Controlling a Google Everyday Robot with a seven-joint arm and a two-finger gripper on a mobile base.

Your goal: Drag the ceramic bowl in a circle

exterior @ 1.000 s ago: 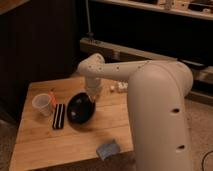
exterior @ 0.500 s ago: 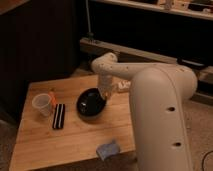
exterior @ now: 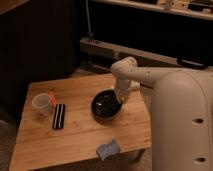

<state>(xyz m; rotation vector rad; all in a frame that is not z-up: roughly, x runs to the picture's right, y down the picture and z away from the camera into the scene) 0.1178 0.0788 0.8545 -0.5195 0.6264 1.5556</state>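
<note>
- The tool (exterior: 120, 101), fingers pressed together, seems to pinch the right rim of the round glossy black ceramic bowl (exterior: 105, 105).
- The bowl is held above the wooden worktop (exterior: 80, 132).

bowl (exterior: 105, 104): round, shallow, glossy black
pose: upright, open side up, held above the wooden surface (exterior: 75, 132)
place: right of the surface's middle, toward the far right part
gripper (exterior: 120, 98): at the bowl's right rim, fingers closed, reaching down from the arm
</note>
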